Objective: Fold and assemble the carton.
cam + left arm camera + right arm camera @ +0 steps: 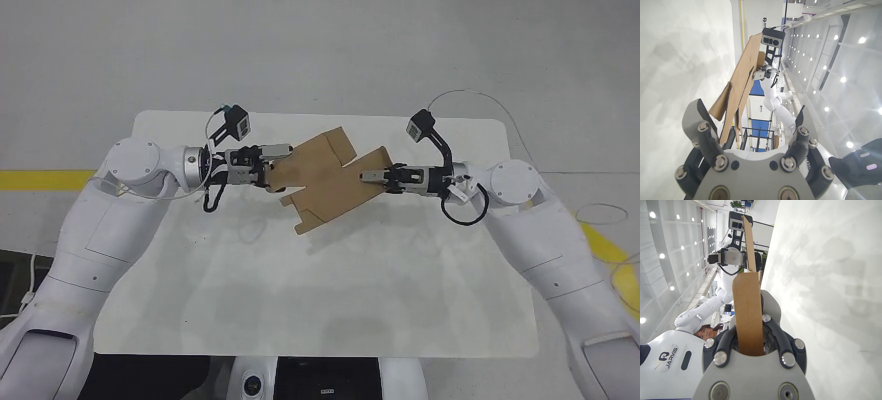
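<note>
A flat, unfolded brown carton [330,175] hangs in the air over the far middle of the white table, stretched between my two grippers. My right gripper [372,177] is shut on the flap at one end; in the right wrist view that flap [747,313] runs straight into the right gripper [753,302]. My left gripper [272,167] is at the carton's opposite end. In the left wrist view the left gripper [751,117] stands wide open, and the carton's edge [734,94] lies between the fingers, close against one finger [702,113]. The right gripper [760,74] shows farther off, holding the carton.
The white table [330,300] has bare surface under and in front of the carton. Its side edges run beneath both arms. A yellow line [40,180] runs along the floor to the left of the table.
</note>
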